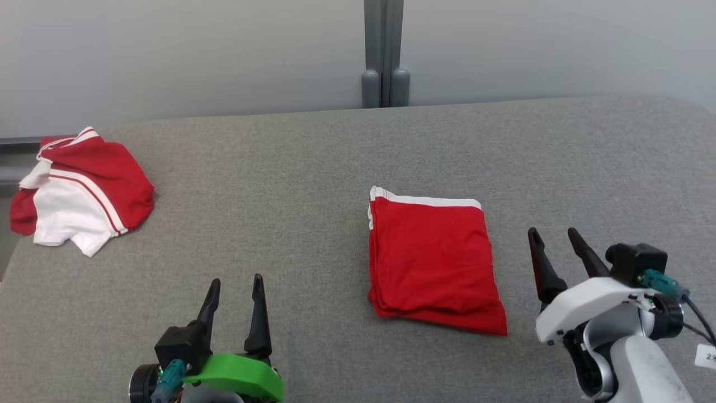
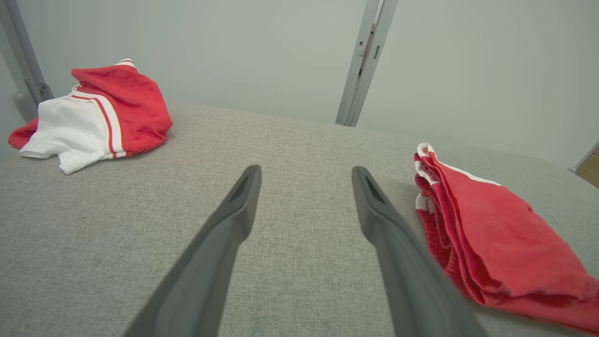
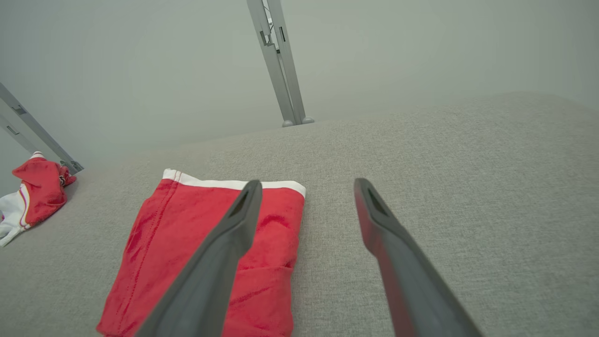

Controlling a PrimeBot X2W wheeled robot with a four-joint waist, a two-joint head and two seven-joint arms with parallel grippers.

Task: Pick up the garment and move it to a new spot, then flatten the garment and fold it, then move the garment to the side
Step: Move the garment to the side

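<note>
A red garment (image 1: pixel 430 263) with a white band along its far edge lies folded into a neat rectangle on the grey fabric table (image 1: pixel 313 168), right of centre. In the wrist views the same garment (image 2: pixel 491 234) (image 3: pixel 206 262) rests flat. My left gripper (image 1: pixel 235 285) hovers open near the front edge, well left of the garment, with nothing between its fingers. The right gripper (image 1: pixel 554 235) stands open just right of the garment, above the table and apart from it, also holding nothing.
A second red and white garment (image 1: pixel 78 190) lies crumpled at the table's far left corner, also seen as a bunched heap (image 2: pixel 93 112). A grey post (image 1: pixel 384 56) rises behind the table against a pale wall.
</note>
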